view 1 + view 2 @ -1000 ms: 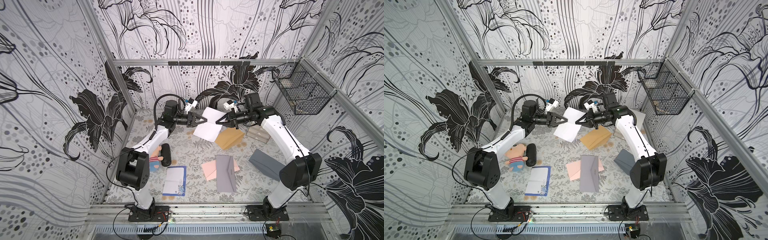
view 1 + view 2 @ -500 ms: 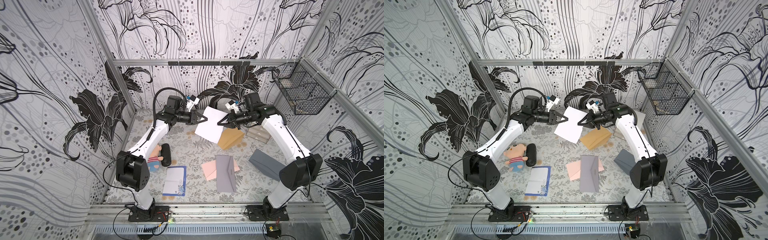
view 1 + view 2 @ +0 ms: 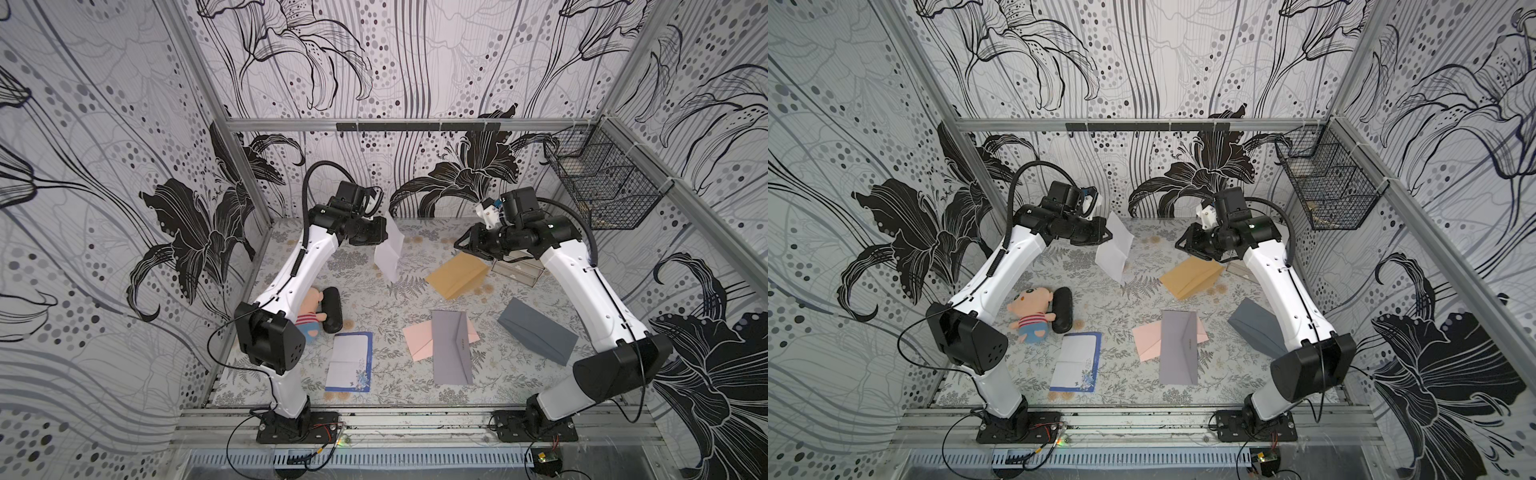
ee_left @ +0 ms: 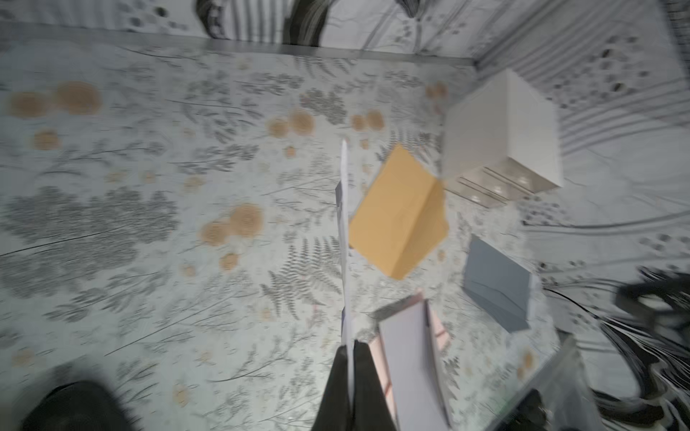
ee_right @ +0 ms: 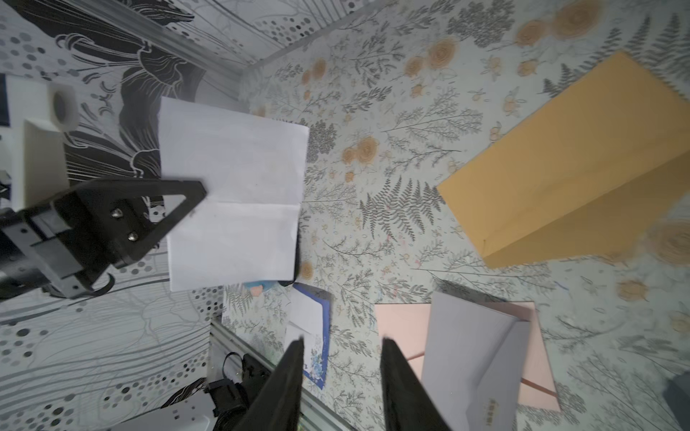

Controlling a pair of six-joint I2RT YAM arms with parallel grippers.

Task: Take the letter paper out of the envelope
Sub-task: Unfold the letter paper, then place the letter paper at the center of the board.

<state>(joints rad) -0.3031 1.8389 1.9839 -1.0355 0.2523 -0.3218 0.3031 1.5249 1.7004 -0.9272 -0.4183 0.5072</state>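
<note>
Letter paper [image 3: 388,249] clear of the envelope, pinched in the left gripper [image 5: 201,188].

The creased white sheet hangs edge-down in the air above the table [image 3: 374,299] near its far edge, with the left fingers pressed together on its side. The tan envelope [image 3: 457,274] lies apart from it on the table toward the far-right corner, just beside a white drawer box [image 3: 517,270]. The right gripper [image 5: 341,345] hovers over the envelope's far end, its jaws spread and holding nothing. Nearer the front edge lie a grey envelope [image 3: 451,349] on a pink envelope [image 3: 417,343] and a blue-bordered sheet [image 3: 349,361].
</note>
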